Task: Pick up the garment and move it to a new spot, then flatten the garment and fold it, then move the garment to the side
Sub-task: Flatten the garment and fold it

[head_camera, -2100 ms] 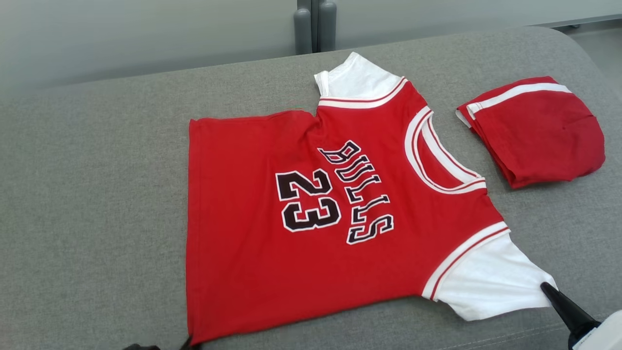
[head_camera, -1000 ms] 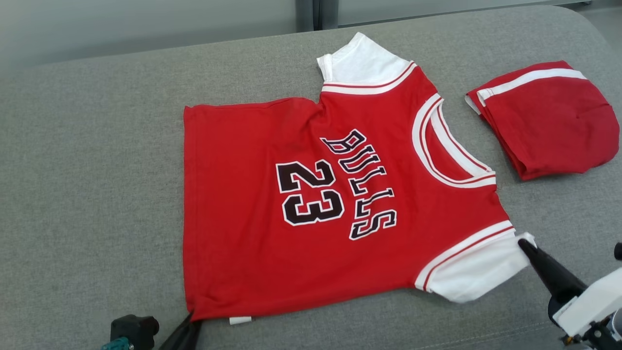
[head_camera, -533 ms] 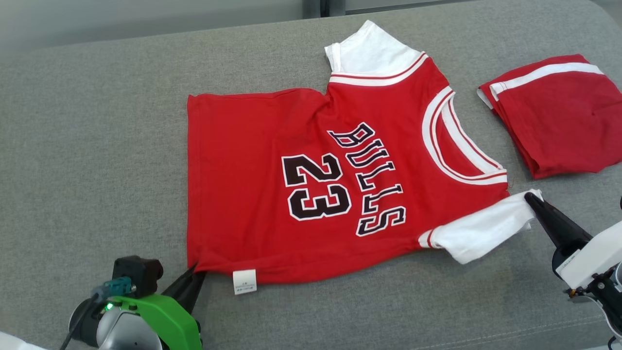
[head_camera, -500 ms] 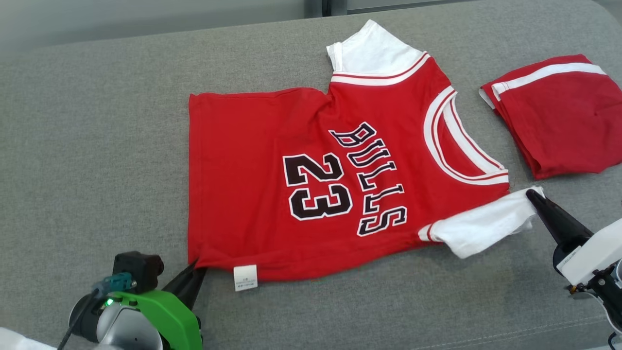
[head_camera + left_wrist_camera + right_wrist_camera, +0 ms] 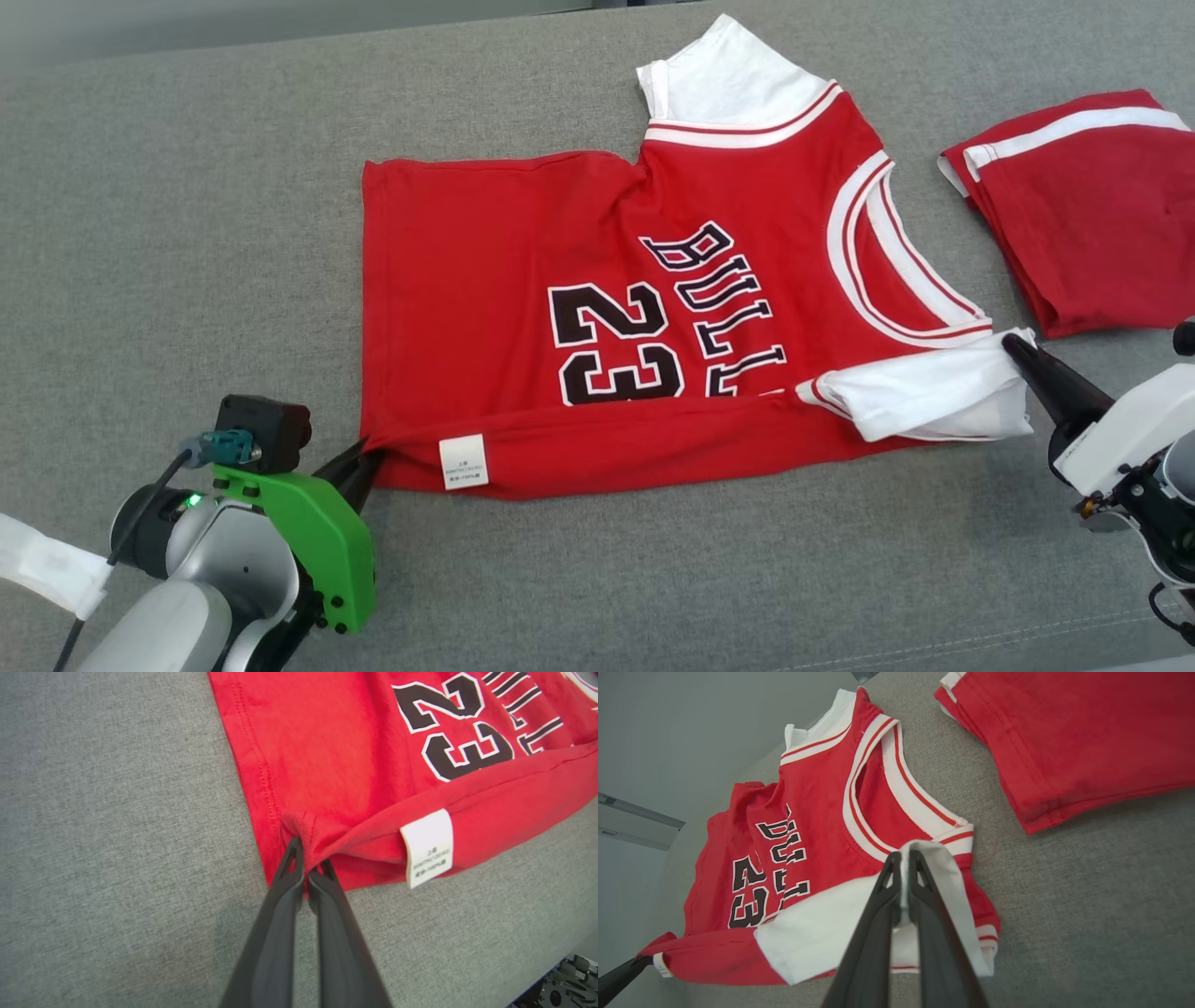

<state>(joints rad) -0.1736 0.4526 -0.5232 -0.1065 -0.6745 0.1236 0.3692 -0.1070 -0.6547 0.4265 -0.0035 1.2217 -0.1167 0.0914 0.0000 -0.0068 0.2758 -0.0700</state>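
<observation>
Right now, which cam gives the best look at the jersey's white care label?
Left wrist view. The care label is large and face-on, printed lines visible, sewn to the folded-over edge of the jersey beside the shut left gripper. The head view shows it small, print unreadable; the right wrist view shows a sliver at lower left.
</observation>
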